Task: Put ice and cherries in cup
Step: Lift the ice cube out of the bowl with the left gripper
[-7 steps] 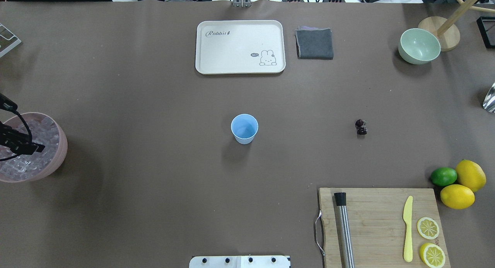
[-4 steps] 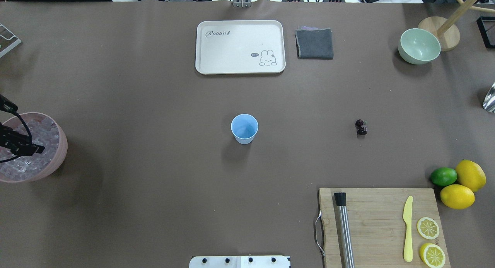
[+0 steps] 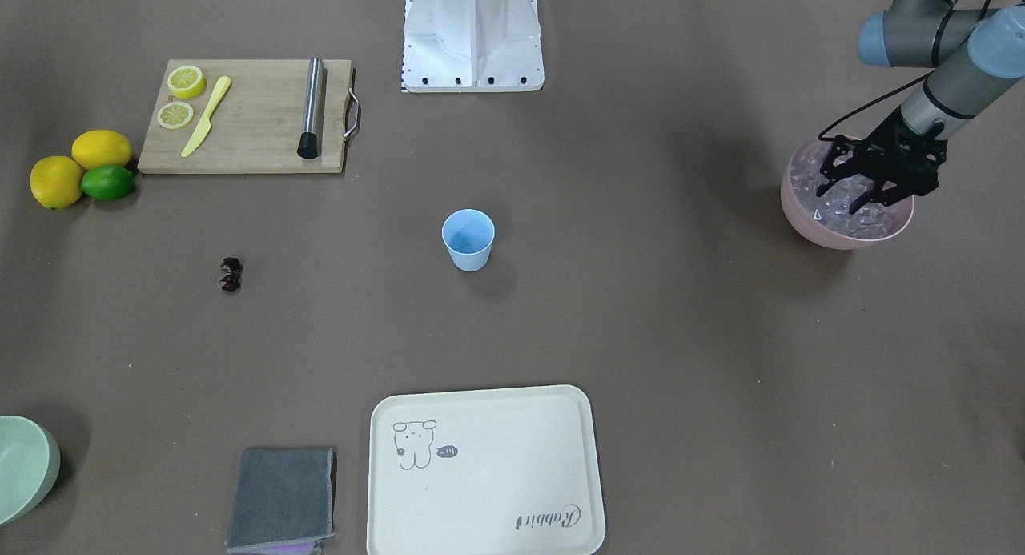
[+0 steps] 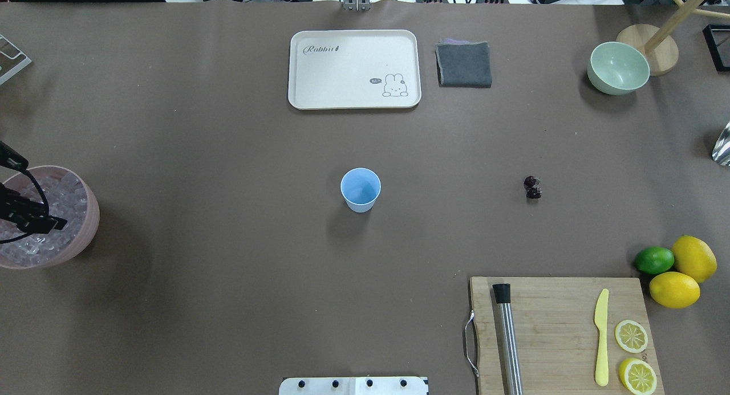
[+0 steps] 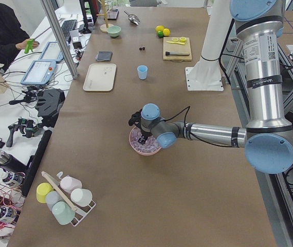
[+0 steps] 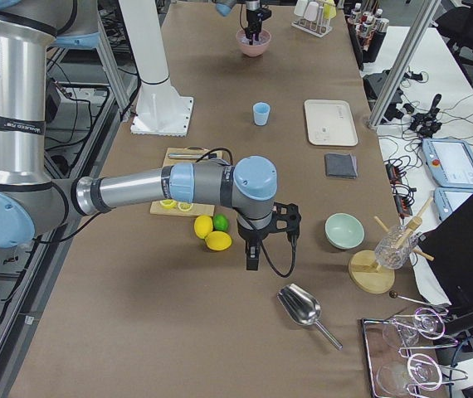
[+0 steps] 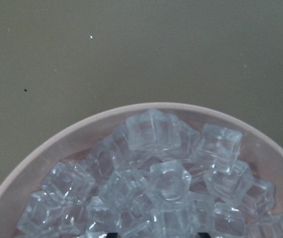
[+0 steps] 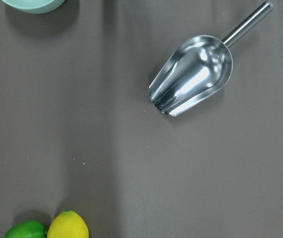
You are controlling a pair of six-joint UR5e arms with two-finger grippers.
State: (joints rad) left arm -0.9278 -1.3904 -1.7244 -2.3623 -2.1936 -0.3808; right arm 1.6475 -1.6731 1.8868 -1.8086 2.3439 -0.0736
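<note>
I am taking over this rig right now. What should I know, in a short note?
Left gripper: jaws open over the ice in the pink bowl, nothing held.
Right gripper: seen only from the side, near the lemons; open.
Cup: upright, mid table, empty.
Cherries: on the table, apart from the cup.
Done: nothing yet. Left: ice and cherries into the cup.

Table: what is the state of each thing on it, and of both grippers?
Cup: upright, empty.
Ice: heaped in pink bowl.
Cherries: lying on table.
Left gripper: open, over ice.
Right gripper: open.
Green bowl: upright, empty.
Tray: empty.
</note>
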